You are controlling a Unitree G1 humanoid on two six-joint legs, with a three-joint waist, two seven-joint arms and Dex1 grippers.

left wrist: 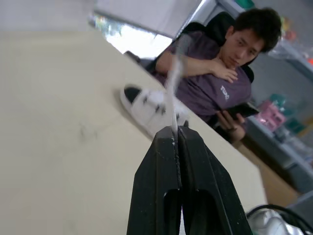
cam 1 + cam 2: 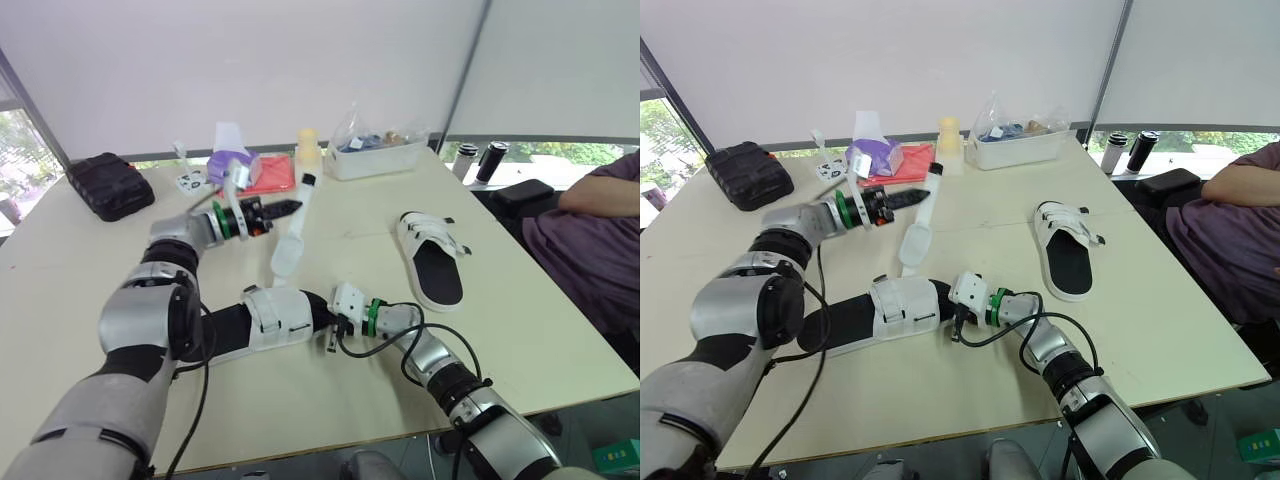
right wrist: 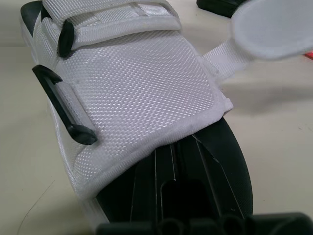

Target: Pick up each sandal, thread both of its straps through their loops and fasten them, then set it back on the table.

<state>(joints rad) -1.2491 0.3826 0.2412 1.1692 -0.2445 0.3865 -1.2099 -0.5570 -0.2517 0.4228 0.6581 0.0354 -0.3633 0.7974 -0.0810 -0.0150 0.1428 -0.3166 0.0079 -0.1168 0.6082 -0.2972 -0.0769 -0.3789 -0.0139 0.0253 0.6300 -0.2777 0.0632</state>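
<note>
Close to the near edge of the tabletop (image 2: 560,340), left of its middle, the near sandal (image 2: 275,318) lies flat, its white upper toward the right and its black footbed running off to the left. The right end effector (image 2: 328,322) sits at the open end of that sandal, right against the upper; black on black, I cannot tell whether it is grasping or released. From the upper's far side a long white strap (image 2: 297,228) rises off the tabletop, and the left end effector (image 2: 292,208) is clenched on it partway along, the fingers (image 1: 161,161) pressed together with the webbing between them. Toward the right edge the second sandal (image 2: 432,262) lies apart from both arms, white straps across its black footbed. A person's purple sleeve (image 2: 600,235) rests beyond that edge. Along the far edge stand a white bin (image 2: 375,160) and, at the far left corner, a black case (image 2: 110,185).
</note>
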